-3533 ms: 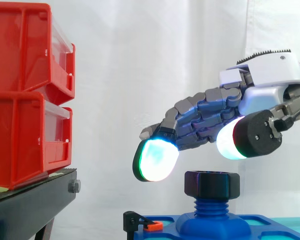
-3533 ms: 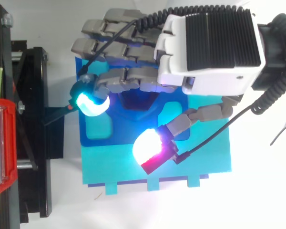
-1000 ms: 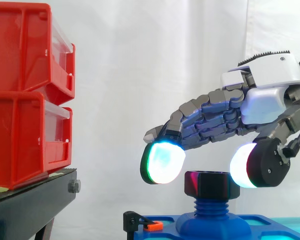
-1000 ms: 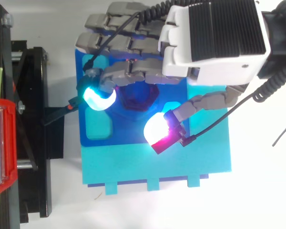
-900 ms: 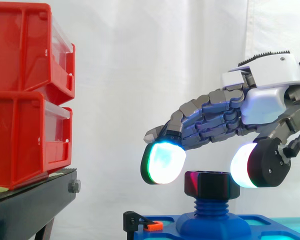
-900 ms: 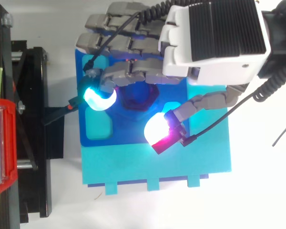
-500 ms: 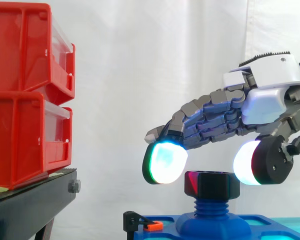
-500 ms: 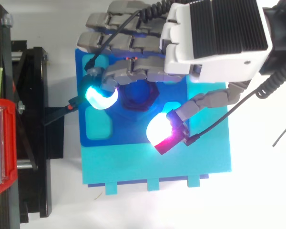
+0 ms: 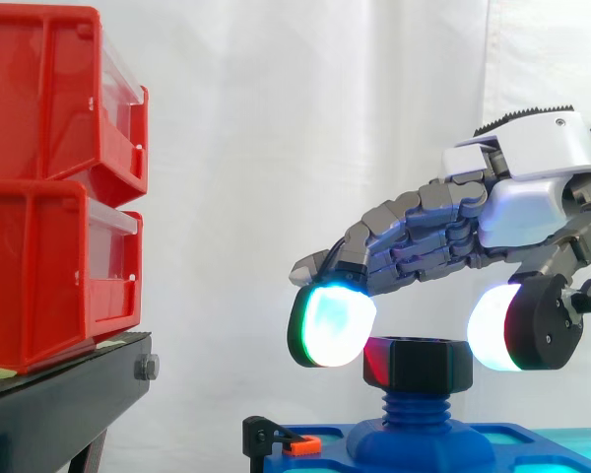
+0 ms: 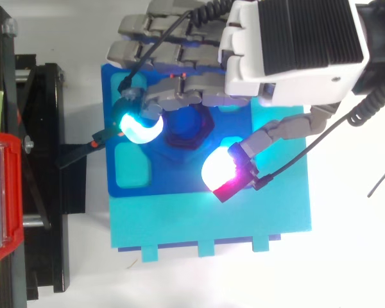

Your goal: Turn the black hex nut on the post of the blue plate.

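Observation:
The black hex nut [image 9: 416,364] sits at the top of the blue threaded post [image 9: 414,408] of the blue plate [image 10: 133,187]. My hand [image 9: 528,193] hovers just above it, coming in from the right. Its fingers are loosely bent and spread. One glowing fingertip [image 9: 331,324] hangs just left of the nut's top, and the thumb pad [image 9: 500,329] hangs just right of it. In the top view, the nut [image 10: 187,130] lies between the finger pad [image 10: 139,127] and the thumb pad [image 10: 222,171], with a gap on each side. Nothing is held.
The blue plate rests on a cyan base [image 10: 269,218]. A black clamp with an orange tab [image 9: 288,442] grips its left edge. Red bins [image 9: 59,187] stand stacked on a black stand [image 9: 69,404] to the left.
The hand has drifted right in the side view. Both glowing pads now hang level with the nut's top edge, and the thumb has swung down from its higher place.

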